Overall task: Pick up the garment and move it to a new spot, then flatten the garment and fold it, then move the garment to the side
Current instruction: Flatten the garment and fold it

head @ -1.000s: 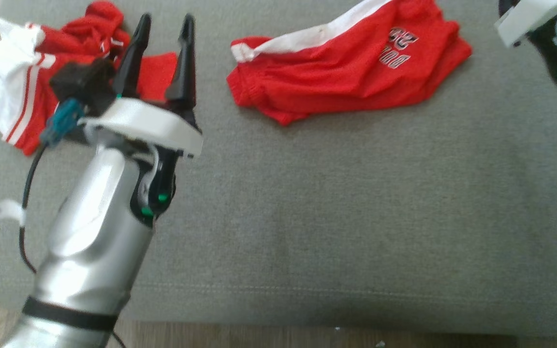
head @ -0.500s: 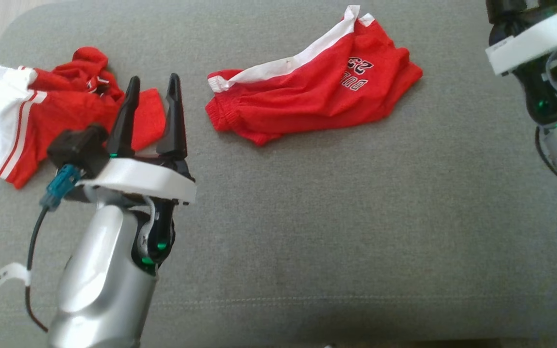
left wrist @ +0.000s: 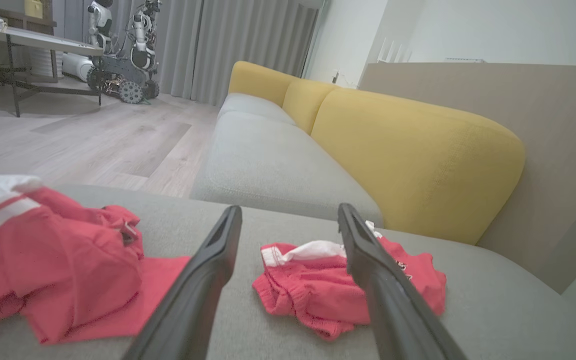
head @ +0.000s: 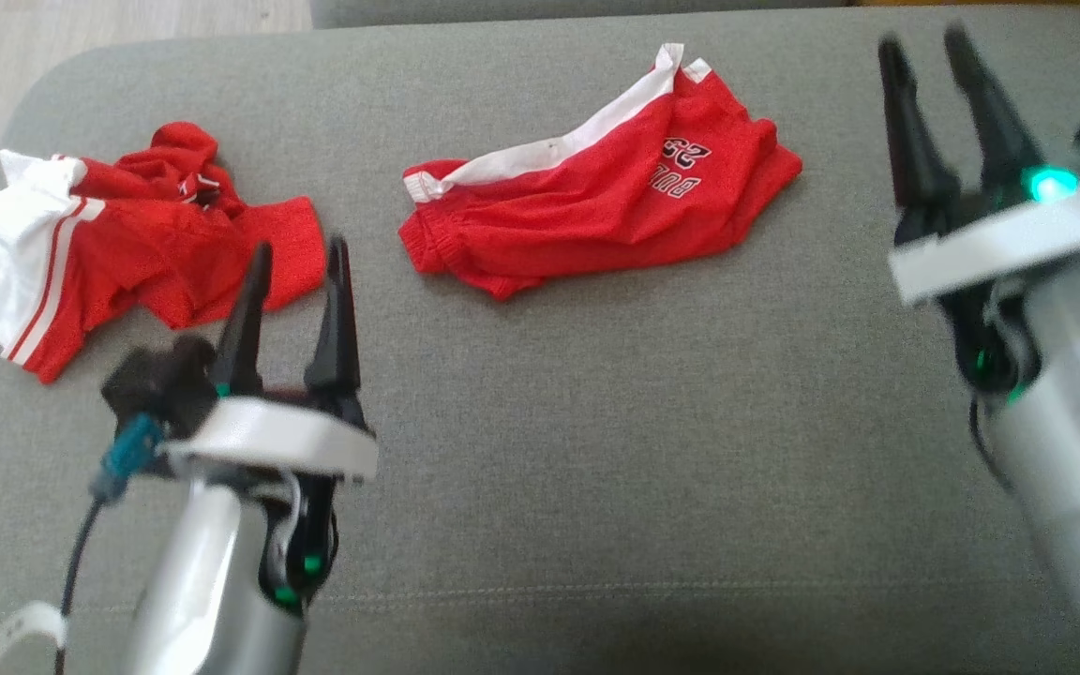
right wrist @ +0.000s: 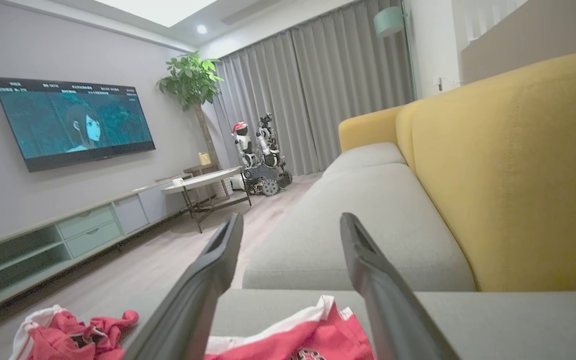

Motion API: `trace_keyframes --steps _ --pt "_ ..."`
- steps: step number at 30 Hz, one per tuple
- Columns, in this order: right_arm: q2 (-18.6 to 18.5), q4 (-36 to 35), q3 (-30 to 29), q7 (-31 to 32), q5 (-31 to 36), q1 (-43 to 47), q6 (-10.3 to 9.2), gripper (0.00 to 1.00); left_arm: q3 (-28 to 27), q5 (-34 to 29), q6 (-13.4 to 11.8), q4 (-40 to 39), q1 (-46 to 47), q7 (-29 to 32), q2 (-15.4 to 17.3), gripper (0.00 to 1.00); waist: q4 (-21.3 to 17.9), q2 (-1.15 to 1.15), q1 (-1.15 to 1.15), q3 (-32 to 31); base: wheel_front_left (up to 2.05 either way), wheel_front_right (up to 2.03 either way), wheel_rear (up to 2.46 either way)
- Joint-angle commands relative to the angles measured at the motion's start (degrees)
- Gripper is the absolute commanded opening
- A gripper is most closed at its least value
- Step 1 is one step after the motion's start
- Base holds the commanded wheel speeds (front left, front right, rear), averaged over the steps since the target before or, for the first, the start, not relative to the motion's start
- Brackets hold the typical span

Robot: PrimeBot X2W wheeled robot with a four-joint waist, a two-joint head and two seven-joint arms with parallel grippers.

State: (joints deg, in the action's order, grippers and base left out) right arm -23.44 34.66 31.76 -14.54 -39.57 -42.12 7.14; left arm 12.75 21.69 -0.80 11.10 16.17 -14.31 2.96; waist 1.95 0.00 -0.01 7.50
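Shorts [head: 596, 192] nr cushion [head: 596, 450] far edge, prob.; bare stretch nearer

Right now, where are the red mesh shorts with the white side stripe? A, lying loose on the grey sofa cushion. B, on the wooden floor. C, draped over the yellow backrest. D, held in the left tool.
A: the red mesh shorts lie on the grey sofa cushion, with the left tool and right tool open and apart from them.
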Motion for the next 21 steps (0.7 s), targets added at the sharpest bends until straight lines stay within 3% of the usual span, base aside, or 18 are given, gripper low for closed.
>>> trace_keyframes --steps 1,6,10,21 --pt "1.1 -2.3 -1.9 -0.5 2.3 2.6 0.35 1.00 -2.2 -0.9 0.6 -2.5 0.1 -0.7 0.3 1.00 0.1 0.00 0.01 -0.3 0.00 0.00 0.00" --pt "5.7 -4.3 -9.9 -0.5 13.3 12.8 0.35 1.00 -2.8 -3.1 1.8 -3.3 -5.1 -0.7 0.0 1.00 0.1 0.00 0.01 -1.0 0.00 0.00 0.00" --pt "9.7 -6.0 -15.1 -0.5 18.4 18.5 0.35 1.00 -2.4 -3.0 1.9 -4.7 -7.8 -0.7 -0.1 1.00 0.0 0.00 0.01 -1.0 0.00 0.00 0.00" --pt "15.7 -11.5 -21.4 1.8 25.3 27.2 0.35 1.00 -1.6 -3.0 1.2 -6.9 -11.3 -0.7 -0.1 1.00 -0.2 0.00 0.01 -1.7 0.00 0.00 0.00"
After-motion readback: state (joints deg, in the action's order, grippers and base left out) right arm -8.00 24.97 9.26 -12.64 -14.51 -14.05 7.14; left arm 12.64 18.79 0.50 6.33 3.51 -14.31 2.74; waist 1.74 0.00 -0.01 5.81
